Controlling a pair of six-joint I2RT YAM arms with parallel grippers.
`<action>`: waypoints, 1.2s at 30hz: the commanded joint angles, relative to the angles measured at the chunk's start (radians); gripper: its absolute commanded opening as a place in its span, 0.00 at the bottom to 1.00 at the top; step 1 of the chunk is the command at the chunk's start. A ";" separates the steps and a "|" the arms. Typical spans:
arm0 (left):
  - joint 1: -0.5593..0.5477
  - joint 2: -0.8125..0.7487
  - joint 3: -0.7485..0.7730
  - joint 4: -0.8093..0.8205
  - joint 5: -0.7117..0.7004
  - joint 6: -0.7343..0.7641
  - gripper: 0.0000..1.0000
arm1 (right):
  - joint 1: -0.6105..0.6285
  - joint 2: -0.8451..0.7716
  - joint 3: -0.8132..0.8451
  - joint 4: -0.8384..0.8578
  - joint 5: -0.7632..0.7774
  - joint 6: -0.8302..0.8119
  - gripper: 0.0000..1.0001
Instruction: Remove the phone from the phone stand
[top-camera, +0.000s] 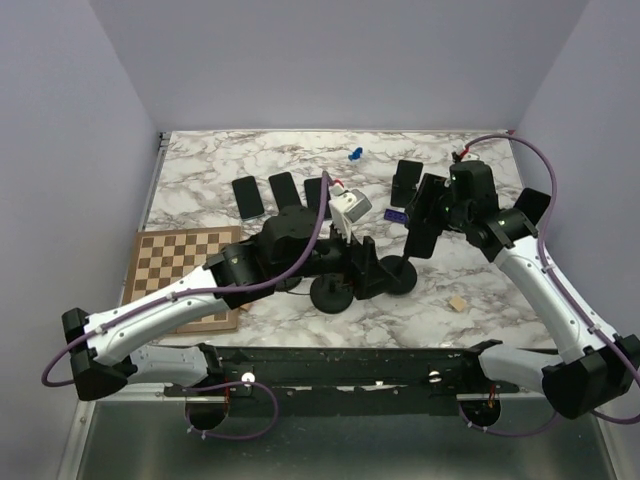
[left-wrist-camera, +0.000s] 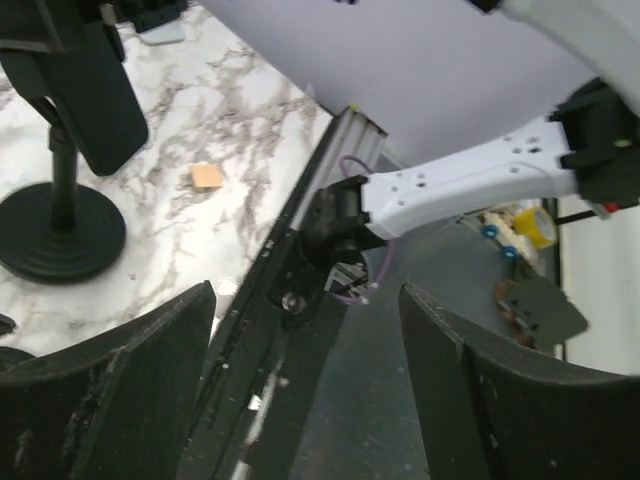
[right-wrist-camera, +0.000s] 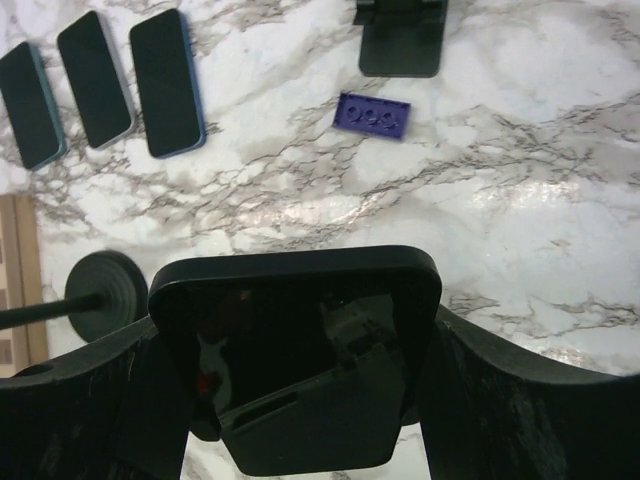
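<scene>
Right fingers: pinching phone by its edges
Left fingers: spread, empty
Tip: lift straight up off stand, nice and slow

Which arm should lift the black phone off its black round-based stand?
Probably right: the right gripper hugs the black phone on both sides; the left gripper hangs open, away from it.

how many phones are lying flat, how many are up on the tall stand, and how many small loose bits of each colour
flat phones: 3
phone on the stand: 1
purple brick: 1
blue piece: 1
tan blocks: 2
total: 8
</scene>
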 joint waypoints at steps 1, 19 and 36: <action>-0.004 0.096 0.038 0.048 -0.081 0.060 0.76 | 0.029 -0.061 0.018 0.061 -0.114 0.010 0.01; 0.157 0.332 0.053 0.210 0.025 0.021 0.50 | 0.028 -0.111 -0.043 0.098 -0.211 0.017 0.01; 0.171 0.436 0.022 0.415 0.008 -0.050 0.48 | 0.030 -0.103 -0.044 0.104 -0.228 0.024 0.01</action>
